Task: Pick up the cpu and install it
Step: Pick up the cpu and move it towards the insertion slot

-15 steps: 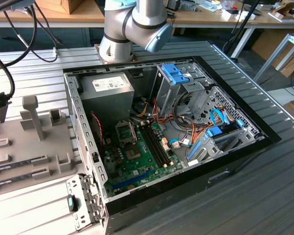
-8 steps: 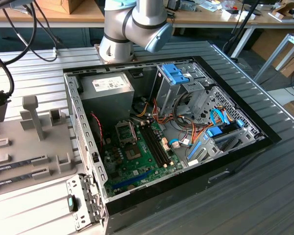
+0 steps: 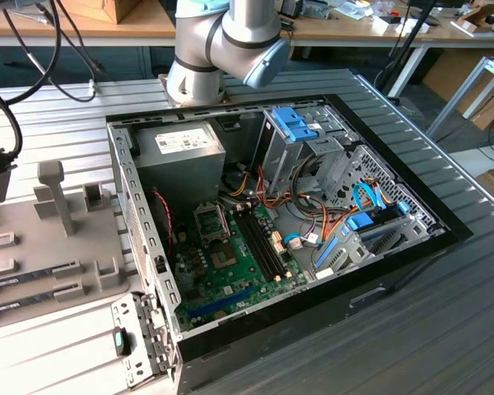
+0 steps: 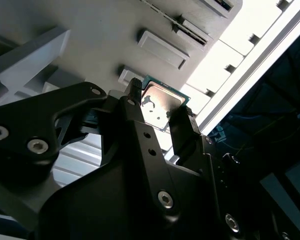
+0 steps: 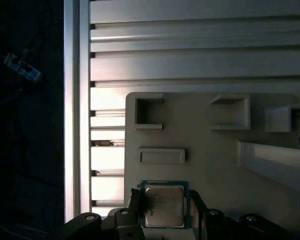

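cpu (image 5: 164, 205): you have it pinched by two opposite edges between the gripper (image 5: 165, 204) fingers (image 4: 133, 97), metal top showing in both wrist views. it sits over the grey tray (image 5: 215, 150), near the tray's edge; can't tell if it's clear of the tray's surface.

risk, my read: the grip is on thin edges only, so a jerk or bump could tilt or drop it. a tilted chip could bend pins in the socket (image 3: 210, 220), well apart from the tray, inside the open case (image 3: 379, 284).

count: one cpu, two fingers; on the tray, at least three square pockets (image 5: 149, 111), at least two flat slots, and long holders.

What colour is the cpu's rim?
The cpu rim is green; clearest in the first wrist view.
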You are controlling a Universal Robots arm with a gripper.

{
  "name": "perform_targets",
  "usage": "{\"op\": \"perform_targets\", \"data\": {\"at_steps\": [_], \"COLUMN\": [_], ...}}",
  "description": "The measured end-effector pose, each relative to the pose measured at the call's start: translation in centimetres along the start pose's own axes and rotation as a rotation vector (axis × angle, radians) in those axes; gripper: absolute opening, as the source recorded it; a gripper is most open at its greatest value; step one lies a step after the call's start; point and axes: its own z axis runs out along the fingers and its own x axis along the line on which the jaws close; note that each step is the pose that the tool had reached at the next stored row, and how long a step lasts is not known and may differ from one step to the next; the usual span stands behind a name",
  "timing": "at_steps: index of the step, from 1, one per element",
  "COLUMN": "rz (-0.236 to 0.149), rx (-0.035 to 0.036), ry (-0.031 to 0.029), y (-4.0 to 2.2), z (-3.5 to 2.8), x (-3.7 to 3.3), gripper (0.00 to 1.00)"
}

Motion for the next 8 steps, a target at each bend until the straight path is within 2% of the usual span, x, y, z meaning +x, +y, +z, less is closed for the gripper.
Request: {"op": "perform_targets", "data": {"at_steps": [8], "rz": [0.0], "rx": [0.0], "ry": [0.0], "y": [0.01], "z": [-0.44], "x": [0.02], "gripper": [0.47]}}
